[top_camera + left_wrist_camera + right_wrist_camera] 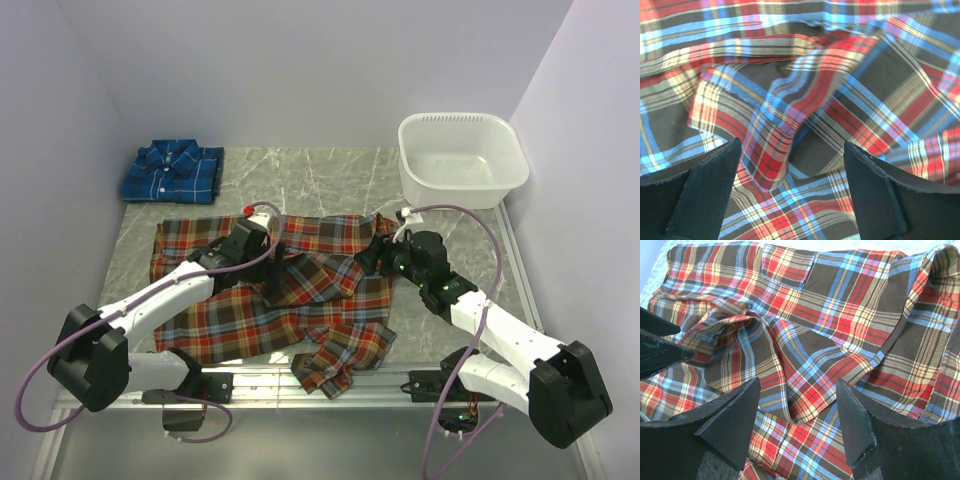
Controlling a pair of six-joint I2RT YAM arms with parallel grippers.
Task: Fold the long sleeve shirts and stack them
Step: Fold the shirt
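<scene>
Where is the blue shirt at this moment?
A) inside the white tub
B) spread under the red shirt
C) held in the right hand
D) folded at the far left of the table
D: the blue shirt lies folded in the far left corner of the table, apart from the white tub.

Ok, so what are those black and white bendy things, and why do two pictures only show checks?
Those are two robot arms, the left arm and the right arm, bolted at the near edge of a grey marbled table. The big picture looks down from above. The other two come from a camera on each wrist, so you see the black left fingers and right fingers up close. Both pairs are open above a rumpled red-orange plaid flannel shirt, holding nothing. A folded blue plaid shirt lies at the far left, and a white plastic tub stands at the far right.
</scene>
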